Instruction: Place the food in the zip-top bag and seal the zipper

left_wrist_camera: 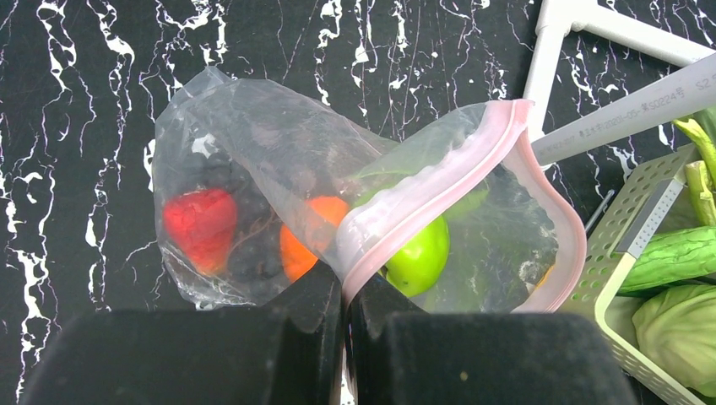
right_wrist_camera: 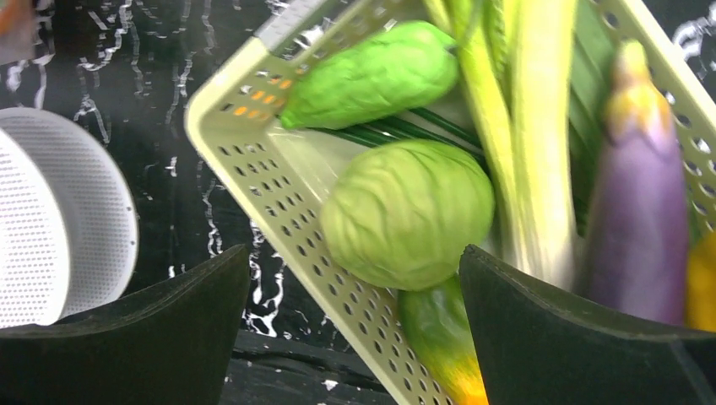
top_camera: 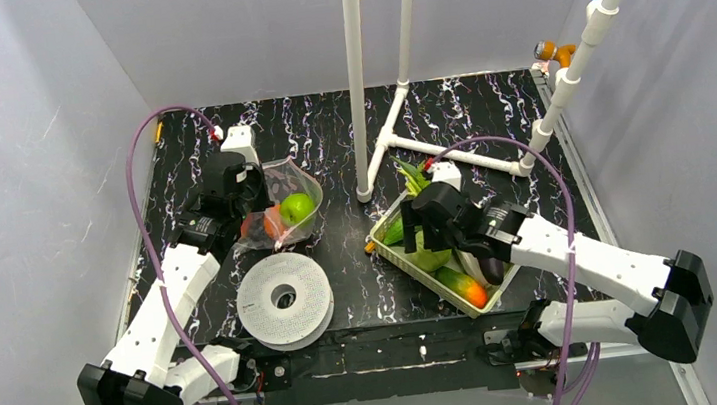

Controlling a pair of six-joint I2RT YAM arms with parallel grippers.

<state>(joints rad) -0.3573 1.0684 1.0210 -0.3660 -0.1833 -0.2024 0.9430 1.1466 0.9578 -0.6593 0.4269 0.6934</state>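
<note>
Work surface: black marbled table (top_camera: pixel 326 125).

Frame: a white pipe frame (top_camera: pixel 358 82) stands mid-table. Its upright rises between the bag and the tray, and its floor bar lies just behind the tray.

Spool: the white round spool (top_camera: pixel 284 299) lies flat in front of the bag, between the two arms.

Tray: the pale green perforated tray (top_camera: pixel 388 250) sits right of centre, set at an angle.

Zip-top bag (left_wrist_camera: pixel 270 135): it hangs from the left gripper over the table, left of the pipe upright, with its mouth gaping toward the tray. The pink zipper (left_wrist_camera: pixel 439 190) is unsealed and curves in an open loop.

Left gripper (left_wrist_camera: pixel 344 291): the jaws are fully closed, pinching the zipper strip at the near lip of the bag.

Right gripper (right_wrist_camera: pixel 355 253): the jaws are spread wide and hold nothing. It hangs over the near tray rim above the cabbage.

Bag contents:
- green apple (left_wrist_camera: pixel 420 257), at the mouth
- orange (left_wrist_camera: pixel 304 245)
- red piece (left_wrist_camera: pixel 200 226)
- a dark item between the orange and the red piece, blurred by the film

Tray contents:
- leeks (right_wrist_camera: pixel 523 126)
- cabbage (right_wrist_camera: pixel 405 211)
- purple eggplant (right_wrist_camera: pixel 637 202)
- cucumber (right_wrist_camera: pixel 371 76)
- a green-to-orange piece (right_wrist_camera: pixel 439 346) under the cabbage

The leeks touch the right side of the cabbage, and the right finger (right_wrist_camera: pixel 574 337) hangs over their near ends.
</note>
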